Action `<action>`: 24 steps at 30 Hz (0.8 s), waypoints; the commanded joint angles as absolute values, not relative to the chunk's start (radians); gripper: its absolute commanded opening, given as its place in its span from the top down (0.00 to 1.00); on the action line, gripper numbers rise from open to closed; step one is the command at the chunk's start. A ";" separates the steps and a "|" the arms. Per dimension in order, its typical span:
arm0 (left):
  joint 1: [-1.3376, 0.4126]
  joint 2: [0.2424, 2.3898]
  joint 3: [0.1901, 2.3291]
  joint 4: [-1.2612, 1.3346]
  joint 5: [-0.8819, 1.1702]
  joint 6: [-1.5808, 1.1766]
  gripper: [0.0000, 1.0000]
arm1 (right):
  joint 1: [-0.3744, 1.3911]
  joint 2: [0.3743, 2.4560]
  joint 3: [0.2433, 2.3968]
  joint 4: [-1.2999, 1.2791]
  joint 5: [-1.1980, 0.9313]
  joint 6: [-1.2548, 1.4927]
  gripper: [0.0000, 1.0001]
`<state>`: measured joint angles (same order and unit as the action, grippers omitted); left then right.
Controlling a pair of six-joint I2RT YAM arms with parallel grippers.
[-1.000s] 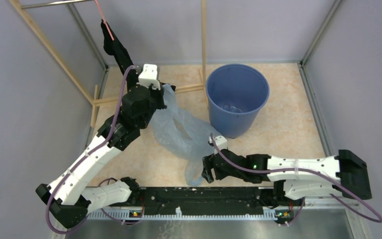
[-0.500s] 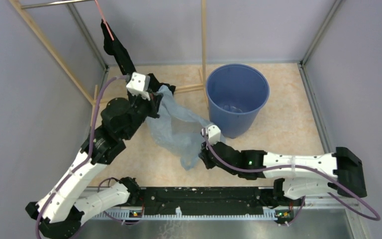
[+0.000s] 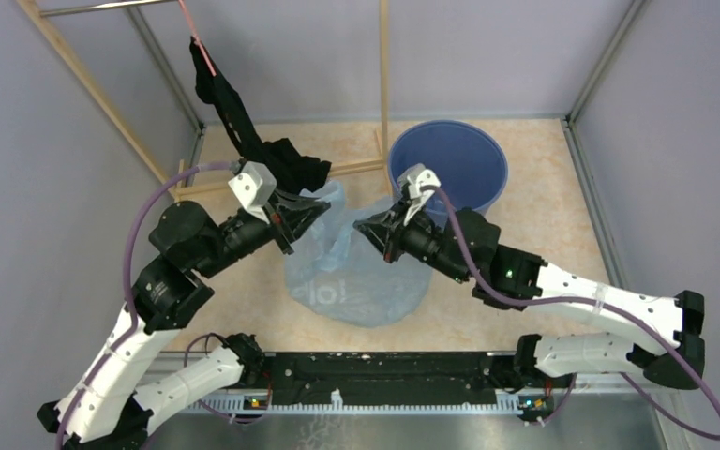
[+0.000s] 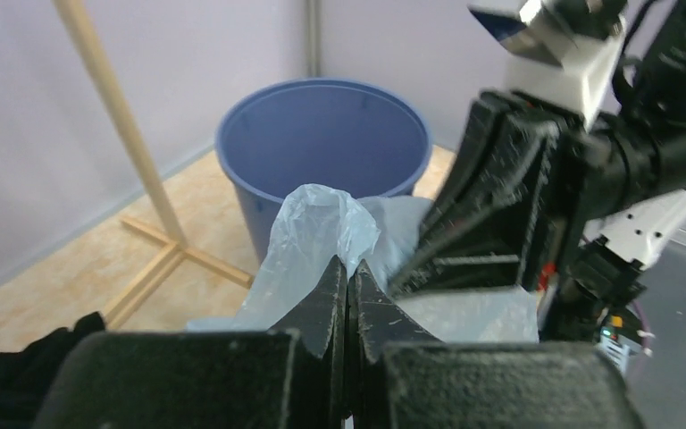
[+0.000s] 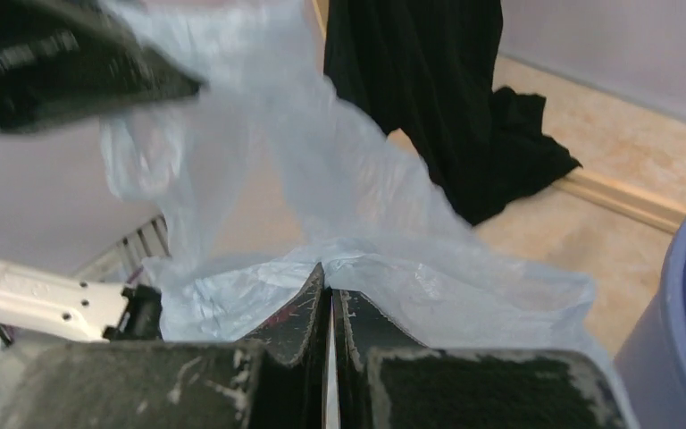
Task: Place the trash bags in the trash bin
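The only print in view is on the trash bag (image 3: 375,281): in the top external view, a short row of whitish marks (image 3: 331,294) sits on the lower left part of the film, facing the camera. The marks resemble two or three characters, but they are too small and blurred to be read with certainty. No legible text, brand, number or sign appears in either wrist view.
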<state>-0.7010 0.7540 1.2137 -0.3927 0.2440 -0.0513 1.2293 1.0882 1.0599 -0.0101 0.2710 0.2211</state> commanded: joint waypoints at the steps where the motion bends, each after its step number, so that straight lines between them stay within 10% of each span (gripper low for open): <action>1: -0.698 0.786 1.166 -0.304 0.327 -0.150 1.00 | 1.154 1.065 1.096 0.142 0.108 0.302 1.00; 24: -0.698 0.822 1.028 -0.268 0.382 -0.184 0.55 | 1.029 1.128 1.084 0.104 0.070 0.557 1.00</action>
